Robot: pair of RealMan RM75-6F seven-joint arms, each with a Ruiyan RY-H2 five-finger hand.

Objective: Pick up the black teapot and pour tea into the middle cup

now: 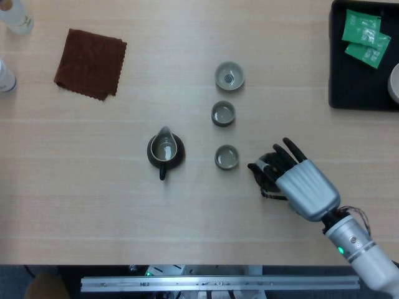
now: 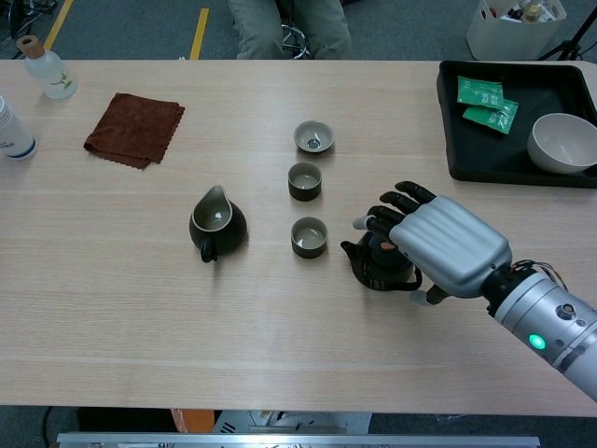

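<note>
The black teapot [image 1: 257,169] stands right of the near cup [image 1: 227,157], its spout toward that cup; in the chest view most of the teapot shows. My right hand [image 1: 302,184] hovers over it with fingers spread and partly covers the lid; I see no grip. In the chest view the right hand [image 2: 443,245] reaches in from the right. Three cups stand in a column; the middle cup [image 1: 223,114] [image 2: 305,180] sits between the near one and the far cup [image 1: 229,75]. My left hand is out of both views.
A dark pitcher [image 1: 165,151] stands left of the cups. A brown cloth [image 1: 90,62] lies far left, with two bottles [image 1: 15,15] at the left edge. At the far right, a black tray [image 2: 466,159] holds green packets [image 2: 485,101] and a white bowl [image 2: 564,142].
</note>
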